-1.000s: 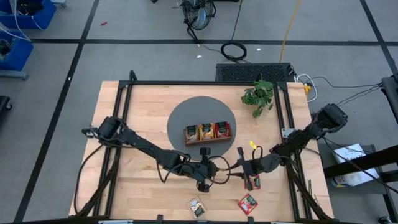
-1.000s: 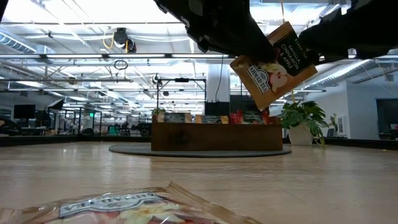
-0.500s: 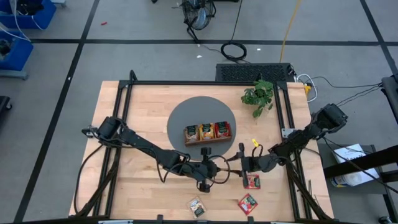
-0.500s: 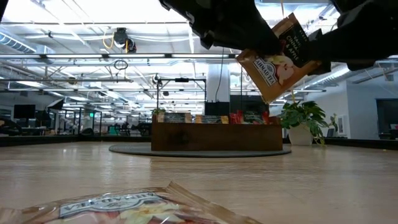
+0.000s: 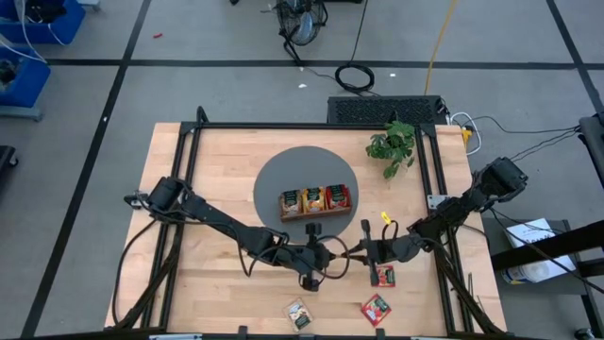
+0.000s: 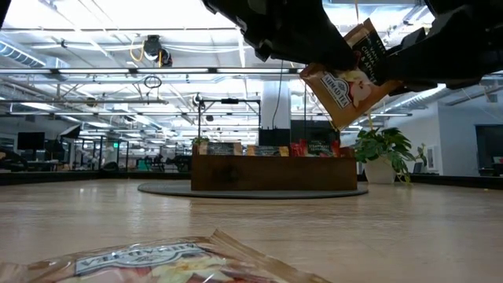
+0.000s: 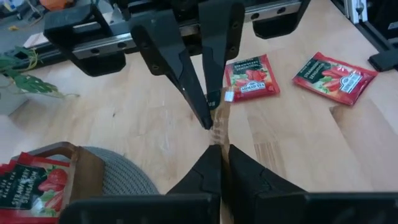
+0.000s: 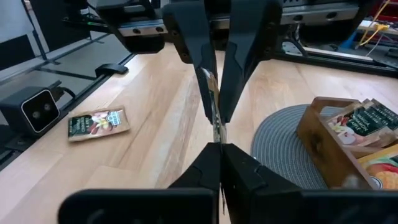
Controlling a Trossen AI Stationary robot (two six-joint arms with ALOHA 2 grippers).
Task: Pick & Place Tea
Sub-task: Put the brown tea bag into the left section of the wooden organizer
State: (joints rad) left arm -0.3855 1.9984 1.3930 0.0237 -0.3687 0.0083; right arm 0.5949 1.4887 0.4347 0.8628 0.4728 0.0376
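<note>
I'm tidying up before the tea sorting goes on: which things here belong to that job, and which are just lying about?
Job:
- held packet, pinched by left gripper and right gripper
- loose red packet, second red packet, pale packet
- tray, probably the target, with filed packets

Lying about:
- plant
- grey mat under the tray

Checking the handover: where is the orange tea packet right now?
High view: the orange tea packet hangs above the table's front middle, pinched between the left pincer and right pincer, before the tray.
</note>
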